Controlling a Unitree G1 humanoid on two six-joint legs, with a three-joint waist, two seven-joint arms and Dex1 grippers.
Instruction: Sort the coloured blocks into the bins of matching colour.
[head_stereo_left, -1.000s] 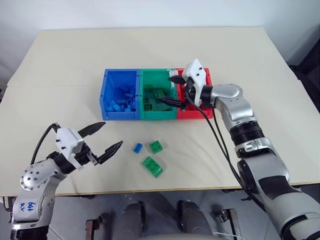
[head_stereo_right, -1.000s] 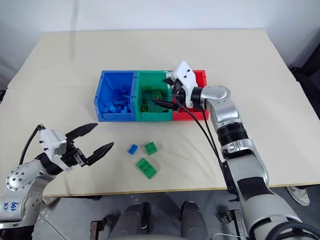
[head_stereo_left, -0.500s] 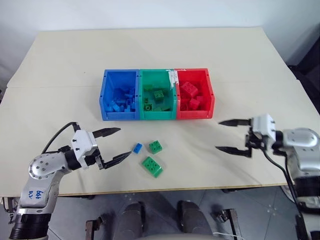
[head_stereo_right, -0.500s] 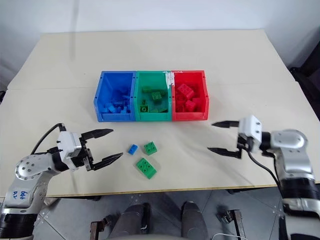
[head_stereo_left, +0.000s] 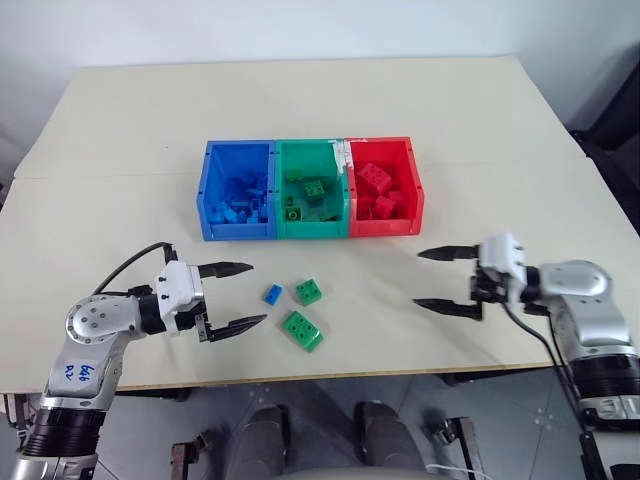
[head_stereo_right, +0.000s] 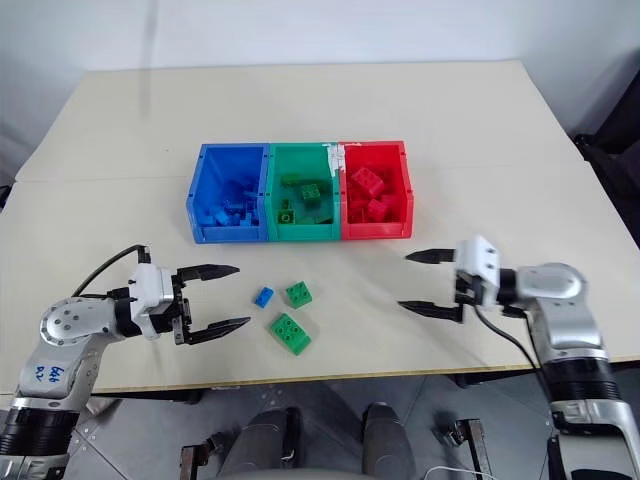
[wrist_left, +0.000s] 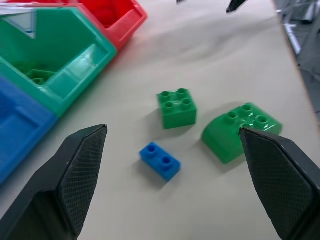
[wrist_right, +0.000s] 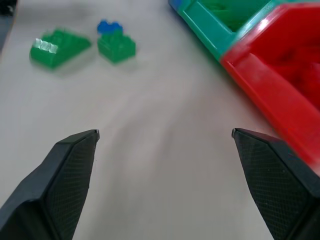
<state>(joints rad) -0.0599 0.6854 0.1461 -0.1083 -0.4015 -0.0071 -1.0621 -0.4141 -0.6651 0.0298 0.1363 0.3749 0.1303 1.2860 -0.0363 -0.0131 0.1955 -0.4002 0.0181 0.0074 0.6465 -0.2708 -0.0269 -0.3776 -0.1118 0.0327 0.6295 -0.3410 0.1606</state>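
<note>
Left gripper (head_stereo_left: 243, 296): we see jaws released, just beside blue block (head_stereo_left: 273, 294).
Right gripper (head_stereo_left: 434, 279): we see jaws released, empty.

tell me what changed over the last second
The right claw pulled back from over the green bin to the table on the right, open and empty. The left claw edged toward the blue block, open. The three loose blocks and the bins stayed put.

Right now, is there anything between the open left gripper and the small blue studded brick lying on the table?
Nothing visible. The left gripper is open, and bare table lies between it and the small blue brick; both green bricks sit beyond.
</note>
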